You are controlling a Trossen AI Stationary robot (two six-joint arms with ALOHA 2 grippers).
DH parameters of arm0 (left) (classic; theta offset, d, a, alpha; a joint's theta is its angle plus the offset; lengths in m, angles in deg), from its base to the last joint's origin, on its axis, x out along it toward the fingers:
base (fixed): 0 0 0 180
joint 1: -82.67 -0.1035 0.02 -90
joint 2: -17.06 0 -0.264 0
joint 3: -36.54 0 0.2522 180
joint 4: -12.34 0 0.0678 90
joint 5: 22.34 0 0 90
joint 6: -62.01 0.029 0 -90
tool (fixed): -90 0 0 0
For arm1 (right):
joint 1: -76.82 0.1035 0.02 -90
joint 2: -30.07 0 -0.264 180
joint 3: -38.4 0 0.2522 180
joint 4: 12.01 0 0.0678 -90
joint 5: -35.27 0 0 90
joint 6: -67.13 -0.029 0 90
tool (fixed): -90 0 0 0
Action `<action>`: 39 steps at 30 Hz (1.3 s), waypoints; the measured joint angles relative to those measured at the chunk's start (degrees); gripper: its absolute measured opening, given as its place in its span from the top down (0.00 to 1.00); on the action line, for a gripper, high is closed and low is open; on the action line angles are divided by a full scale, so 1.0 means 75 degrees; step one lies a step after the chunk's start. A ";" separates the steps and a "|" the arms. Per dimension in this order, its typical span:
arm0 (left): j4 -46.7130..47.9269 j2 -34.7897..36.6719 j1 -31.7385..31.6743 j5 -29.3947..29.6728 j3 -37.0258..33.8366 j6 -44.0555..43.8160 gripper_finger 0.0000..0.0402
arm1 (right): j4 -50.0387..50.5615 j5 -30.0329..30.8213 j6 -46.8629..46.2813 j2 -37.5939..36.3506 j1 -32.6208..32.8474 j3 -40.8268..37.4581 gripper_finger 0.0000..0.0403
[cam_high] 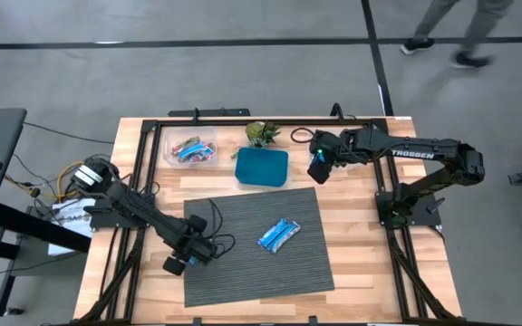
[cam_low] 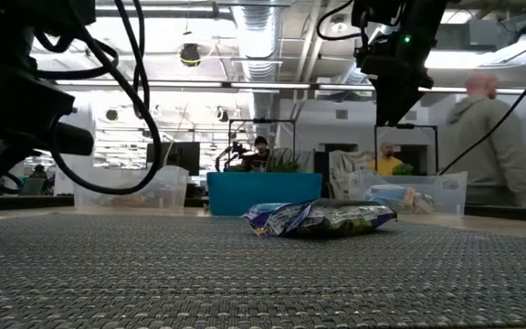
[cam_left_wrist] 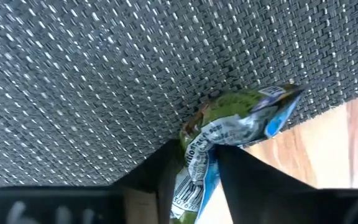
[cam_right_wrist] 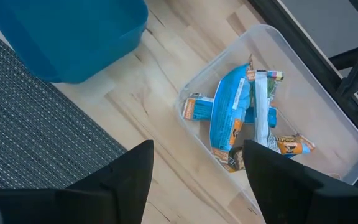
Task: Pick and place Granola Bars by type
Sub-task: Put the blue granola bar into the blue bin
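My left gripper (cam_high: 179, 261) is at the left edge of the grey mat (cam_high: 252, 272), shut on a granola bar (cam_left_wrist: 241, 118) in a green wrapper with a blue end. Two blue-wrapped bars (cam_high: 279, 235) lie side by side on the mat's middle, also seen in the low view (cam_low: 322, 217). My right gripper (cam_right_wrist: 197, 186) is open and touches nothing. It hovers right of the blue dish (cam_high: 262, 167), above a clear bin (cam_right_wrist: 328, 106) that holds several blue and tan bars (cam_right_wrist: 232, 115). A second clear bin (cam_high: 193, 149), left of the dish, holds more bars. My left gripper pinches the green bar between its two fingers (cam_left_wrist: 166, 174) at one crumpled end of the wrapper (cam_left_wrist: 194, 158). The rest of the bar sticks out past the fingertips over the mat's edge. I cannot tell whether its free end (cam_left_wrist: 278, 99) touches the mat.
A small green plant (cam_high: 261, 134) stands behind the blue dish. The right-hand bin is mostly hidden under the right arm in the high view. A black frame runs around the wooden table (cam_high: 361, 263). A person (cam_high: 460, 27) walks past beyond the far edge.
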 joint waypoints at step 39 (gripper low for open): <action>-0.6192 0.0988 -0.6540 0.0868 0.1255 -0.3105 1.00 | -0.1976 -0.2165 -0.0152 0.0003 -0.0053 0.0000 0.41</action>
